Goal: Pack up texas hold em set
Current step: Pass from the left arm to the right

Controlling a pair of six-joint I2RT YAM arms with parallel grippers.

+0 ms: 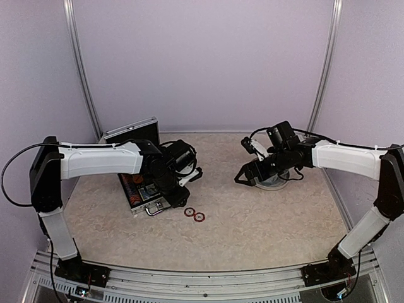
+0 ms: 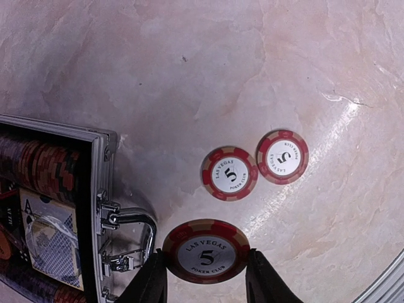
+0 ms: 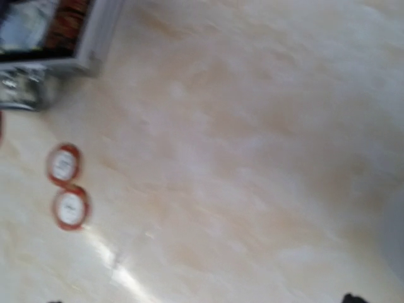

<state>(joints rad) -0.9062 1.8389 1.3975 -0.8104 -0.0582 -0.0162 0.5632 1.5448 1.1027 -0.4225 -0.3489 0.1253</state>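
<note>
Open case [image 1: 136, 192] sits at nine o'clock on the surface [image 1: 265, 227], partly filled. The left pincer [image 2: 207, 281] grips one chip [image 2: 206, 250] beside it. Two more chips [image 2: 230, 173] lie loose at its four o'clock. The right pincer [image 1: 242, 178] is nearly wide open.

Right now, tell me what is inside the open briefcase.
Inside the briefcase: rows of red chips and a blue-backed card box. The left arm covers the rest from above.
</note>
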